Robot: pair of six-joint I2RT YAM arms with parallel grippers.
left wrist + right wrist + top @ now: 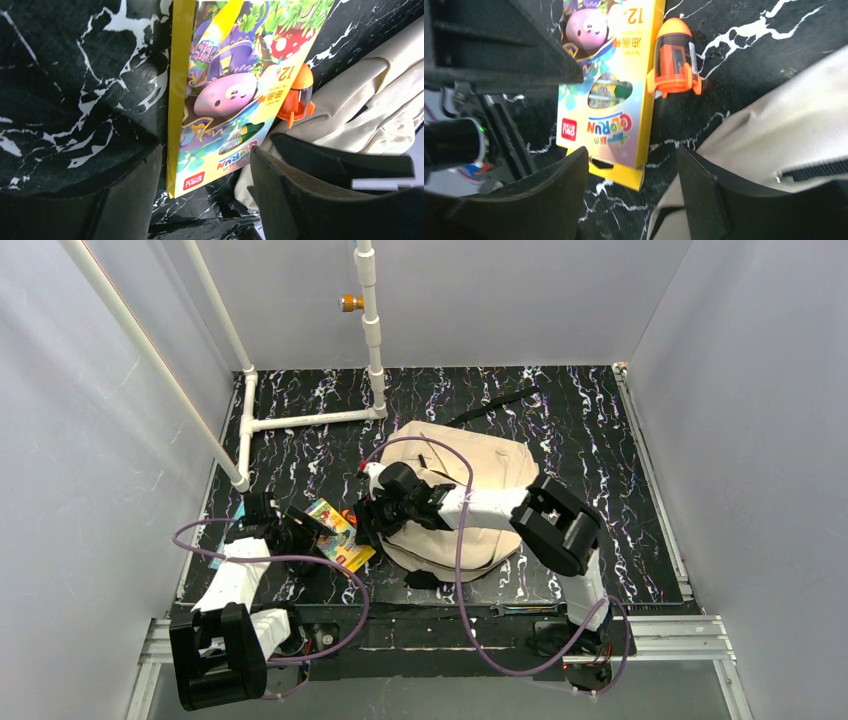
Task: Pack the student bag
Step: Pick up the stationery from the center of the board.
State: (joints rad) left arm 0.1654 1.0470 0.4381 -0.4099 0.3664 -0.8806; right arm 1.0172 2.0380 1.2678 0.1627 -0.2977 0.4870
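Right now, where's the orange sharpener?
Right wrist view: sharpener on the table between the yellow crayon box and the beige bag, close beside the box.

The large beige soft fabric backpack (pixel 490 455) lies flat on the black white-veined tabletop (pixel 600 430), near its middle. Just left of it lies the flat yellow cardboard crayon box (pixel 338 533). The small orange plastic rocket-shaped sharpener (pixel 674 57) sits between them, just beside the box. A white pipe frame (pixel 300 421) stands behind, far left.

1. Overhead view: bright, even light from above; soft shadows beneath the arms (pixel 500 508).
2. Wrist views: dimmer; near foreground dark and out of focus.
3. Crayon box (pixel 610 95): glossy sheen, slight blur.
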